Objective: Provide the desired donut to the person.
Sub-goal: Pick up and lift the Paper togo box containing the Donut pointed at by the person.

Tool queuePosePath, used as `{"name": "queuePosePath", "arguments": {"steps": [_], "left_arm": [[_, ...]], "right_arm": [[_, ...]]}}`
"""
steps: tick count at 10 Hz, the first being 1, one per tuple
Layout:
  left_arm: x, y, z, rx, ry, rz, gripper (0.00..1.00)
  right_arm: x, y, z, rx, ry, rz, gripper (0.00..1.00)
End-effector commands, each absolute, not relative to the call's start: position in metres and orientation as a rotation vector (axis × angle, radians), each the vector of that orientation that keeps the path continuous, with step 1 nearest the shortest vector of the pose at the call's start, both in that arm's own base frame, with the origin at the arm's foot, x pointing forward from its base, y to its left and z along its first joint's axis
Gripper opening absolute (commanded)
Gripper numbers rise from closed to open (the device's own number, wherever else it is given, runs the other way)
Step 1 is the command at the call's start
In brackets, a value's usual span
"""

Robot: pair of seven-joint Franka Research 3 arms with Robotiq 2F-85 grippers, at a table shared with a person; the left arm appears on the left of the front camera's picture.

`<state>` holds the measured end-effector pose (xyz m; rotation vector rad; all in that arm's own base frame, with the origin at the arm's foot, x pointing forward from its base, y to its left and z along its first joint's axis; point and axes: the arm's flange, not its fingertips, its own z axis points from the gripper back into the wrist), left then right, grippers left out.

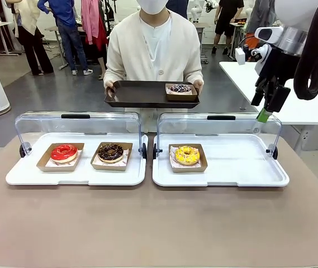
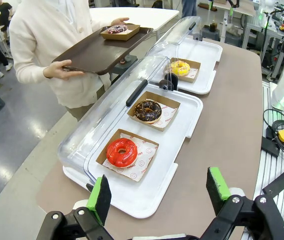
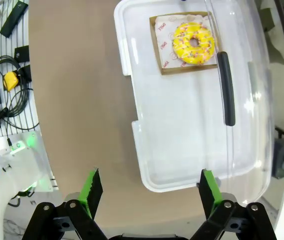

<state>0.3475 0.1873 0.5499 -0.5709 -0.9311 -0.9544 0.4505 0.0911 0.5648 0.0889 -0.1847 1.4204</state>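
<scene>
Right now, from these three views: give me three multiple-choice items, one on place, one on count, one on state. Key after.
1. Where is the yellow donut?
A) right display tray
B) bare tabletop
C) floor

2. How many donuts sit in the left display tray?
A) one
B) two
C) three

3. The right gripper is:
A) shut on a donut
B) open and empty
C) shut and empty

Key:
1 A, it sits boxed in the tray on the robot's right.
2 B, the red donut and the chocolate donut.
3 B, its fingers stand wide apart with nothing between them.
</scene>
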Motion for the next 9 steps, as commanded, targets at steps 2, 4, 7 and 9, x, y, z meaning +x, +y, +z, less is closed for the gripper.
{"name": "queuePosePath", "arguments": {"steps": [2, 4, 7, 9], "left_arm": [[0.349, 0.187, 0.551, -0.570, -0.937, -0.953, 1.00], [0.349, 0.187, 0.551, -0.570, -0.937, -0.953, 1.00], [0.349, 0.187, 0.551, -0.570, -0.937, -0.953, 1.00], [0.349, 0.187, 0.551, -0.570, -0.937, -0.953, 1.00]], "right_arm": [[0.449, 0.092, 0.565, 0.106, -0.189, 1.414, 1.00], [0.449, 0.092, 0.565, 0.106, -0.189, 1.414, 1.00], [0.453, 0.044, 0.559, 0.333, -0.270, 1.474, 1.00], [0.457, -0.012, 0.552, 0.620, -0.432, 1.468, 1.00]]}}
